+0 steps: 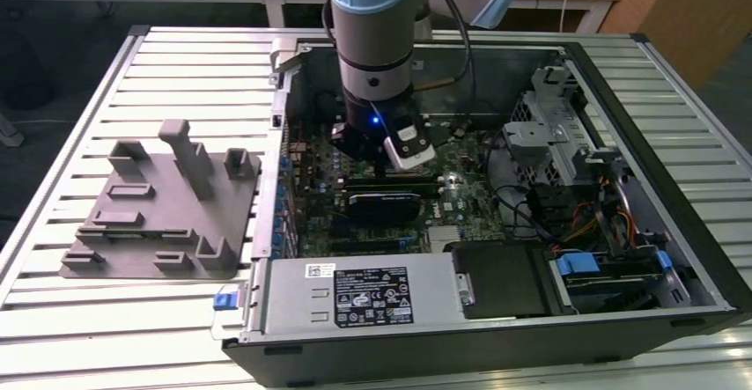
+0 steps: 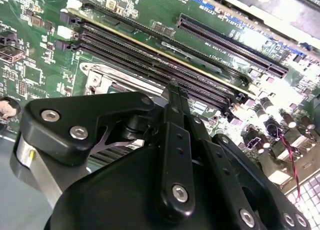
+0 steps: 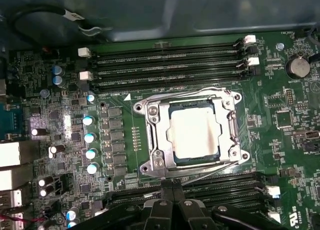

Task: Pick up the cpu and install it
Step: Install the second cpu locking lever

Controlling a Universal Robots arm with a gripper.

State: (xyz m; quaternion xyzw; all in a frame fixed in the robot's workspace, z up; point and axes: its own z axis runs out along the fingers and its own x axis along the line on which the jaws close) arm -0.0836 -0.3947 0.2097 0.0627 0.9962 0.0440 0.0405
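Note:
The cpu (image 3: 194,132), a flat square chip with a silvery-white top, lies in the metal socket frame (image 3: 150,140) on the green motherboard (image 3: 125,165) in the first wrist view. My gripper (image 3: 172,190) hovers just off one side of the socket, over the memory slots, with its black fingers together and nothing between them. In the second wrist view the gripper (image 2: 172,88) hangs above the board and covers most of the socket; a corner of the frame (image 2: 97,72) shows. In the exterior view the arm (image 1: 370,55) reaches down into the open computer case (image 1: 635,64).
Memory slots (image 3: 170,64) run along both sides of the socket. A grey plastic fixture block (image 1: 165,205) lies on the slatted table at the exterior view's left. In the case are a power supply (image 1: 352,298), a drive cage (image 1: 552,143) and cables (image 1: 587,223).

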